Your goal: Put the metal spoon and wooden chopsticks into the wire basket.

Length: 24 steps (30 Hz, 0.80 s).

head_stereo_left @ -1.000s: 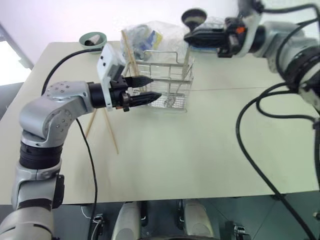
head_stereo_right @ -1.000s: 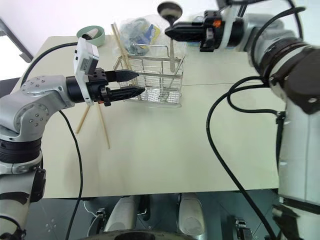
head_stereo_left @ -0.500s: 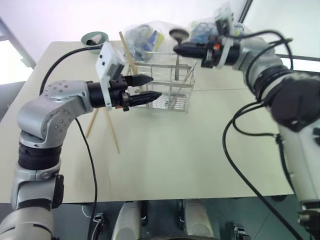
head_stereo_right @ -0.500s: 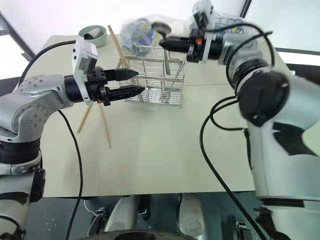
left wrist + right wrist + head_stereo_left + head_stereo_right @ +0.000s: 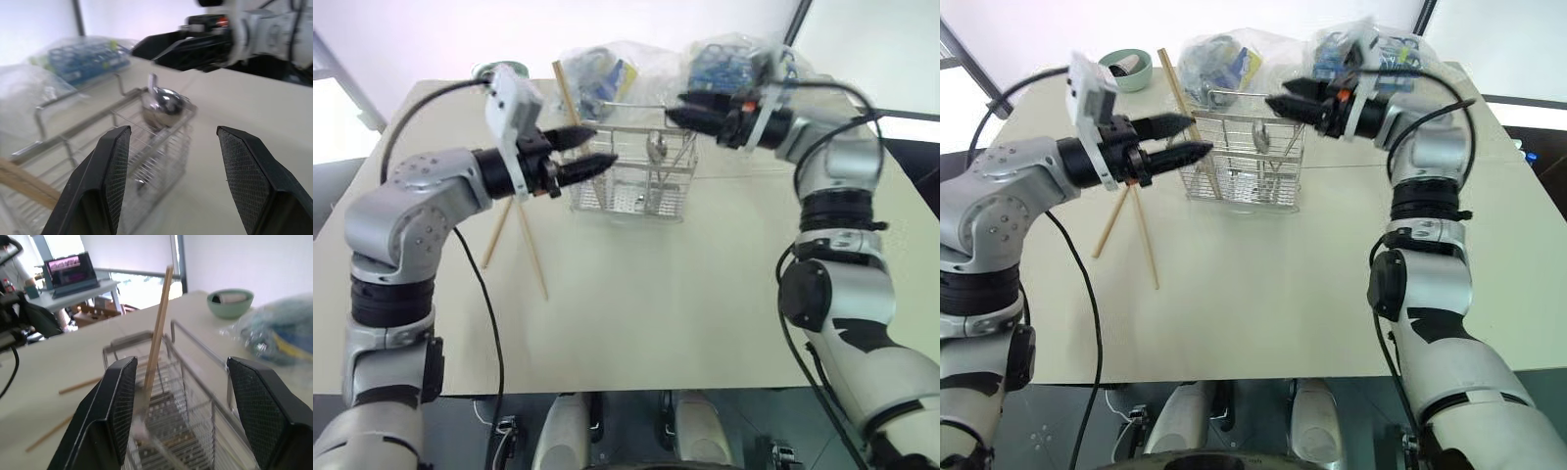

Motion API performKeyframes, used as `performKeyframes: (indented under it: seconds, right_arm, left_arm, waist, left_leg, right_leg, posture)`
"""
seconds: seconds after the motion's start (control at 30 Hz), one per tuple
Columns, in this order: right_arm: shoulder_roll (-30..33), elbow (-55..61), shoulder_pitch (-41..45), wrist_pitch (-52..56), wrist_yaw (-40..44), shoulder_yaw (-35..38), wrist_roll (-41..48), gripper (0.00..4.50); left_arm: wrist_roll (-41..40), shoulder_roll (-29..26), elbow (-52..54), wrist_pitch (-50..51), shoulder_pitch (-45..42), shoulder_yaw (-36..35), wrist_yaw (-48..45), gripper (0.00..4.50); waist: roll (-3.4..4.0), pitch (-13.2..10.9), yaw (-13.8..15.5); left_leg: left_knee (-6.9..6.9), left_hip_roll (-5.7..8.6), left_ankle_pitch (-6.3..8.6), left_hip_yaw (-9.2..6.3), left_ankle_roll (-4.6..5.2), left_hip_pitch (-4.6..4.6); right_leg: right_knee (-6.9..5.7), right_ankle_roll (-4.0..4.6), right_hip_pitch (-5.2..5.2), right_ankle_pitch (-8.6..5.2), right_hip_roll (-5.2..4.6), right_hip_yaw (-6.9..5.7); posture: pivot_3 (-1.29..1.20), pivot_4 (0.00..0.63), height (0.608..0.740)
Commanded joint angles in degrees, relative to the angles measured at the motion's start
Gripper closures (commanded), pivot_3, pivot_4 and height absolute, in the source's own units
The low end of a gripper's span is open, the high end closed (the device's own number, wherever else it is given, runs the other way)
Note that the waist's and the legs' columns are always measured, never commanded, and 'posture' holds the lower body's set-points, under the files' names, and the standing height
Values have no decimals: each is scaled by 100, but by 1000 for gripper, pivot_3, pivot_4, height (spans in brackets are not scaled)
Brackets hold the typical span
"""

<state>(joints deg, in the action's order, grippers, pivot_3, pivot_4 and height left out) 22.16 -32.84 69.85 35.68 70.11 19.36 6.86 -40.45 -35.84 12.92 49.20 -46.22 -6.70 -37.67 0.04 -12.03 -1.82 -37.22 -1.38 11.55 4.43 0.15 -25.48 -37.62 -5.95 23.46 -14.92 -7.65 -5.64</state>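
Black mesh-padded fingers of the right gripper [image 5: 1283,105] are seen spread apart with nothing between them, held level just above the far right rim of the basket [image 5: 1244,157]; the release is judged to have been made there so that the spoon [image 5: 1260,137] would drop inside. The spoon is found standing in the basket's right end, bowl up near the rim and handle down through the wire, leaning slightly. At about nine o'clock from the basket, the left gripper [image 5: 592,152] is held level with its fingers parted and empty, pointed at the basket's left side, probably kept clear while the drop is made. A pair of wooden chopsticks is propped upright inside the basket's left end. Two more chopsticks [image 5: 1131,230] are left lying on the table [image 5: 1263,294] at about seven o'clock from the basket, crossed near their far ends and well outside it, so that part of the task is judged undone. Plastic bags [image 5: 1224,59] lie beyond the basket at twelve o'clock, and a green bowl [image 5: 1126,69] stands at ten o'clock.
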Motion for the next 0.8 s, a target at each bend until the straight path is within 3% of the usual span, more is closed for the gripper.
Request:
performKeyframes:
  seconds: [0.03, 0.17, 0.33, 0.53, 0.8]
  right_arm:
    - [387, 754, 188, 975, -33, 152, 868, 1496]
    - [773, 1411, 45, 1717, 21, 100, 1582, 1496]
    - [945, 2205, -555, 1816, -152, -271, 1922, 1496]
    - [1188, 3871, -1766, 1977, -57, -483, 2672, 1496]
    - [1281, 5081, -2608, 2402, -733, -400, 3590, 1496]
  left_arm:
    - [-114, -16, -147, 211, -274, -602, 543, 1549]
    - [-39, -68, -535, 441, -460, -983, 1078, 1549]
    - [93, -240, -763, 523, -483, -994, 1238, 1549]
    - [904, -507, -1402, 581, -237, -799, 1829, 1549]
    - [1673, -495, -2273, 477, -100, -547, 2108, 1549]
  waist:
    - [0, 0, 19]
    - [-1, 0, 71]
    - [-5, 3, 110]
    - [-6, 3, 115]
    - [-17, 9, 123]
  left_leg:
    - [0, 0, 0, 1, 1, 1]
    - [1, -1, 5, 4, 9, 2]
    - [1, -1, 9, 10, 14, 0]
    - [3, 0, 10, 12, 15, 0]
    - [2, -5, 16, 10, 26, 0]
  right_leg:
    - [0, 0, 0, 0, 0, 0]
    - [1, 0, 1, 0, 1, 1]
    - [5, 0, 2, 0, 2, 0]
    - [5, 0, 3, 0, 1, 1]
    - [6, 0, 2, 0, 2, 1]
  posture:
    - [0, 150, 707]
    - [0, 150, 707]
    - [0, 150, 707]
    - [0, 150, 707]
    - [0, 150, 707]
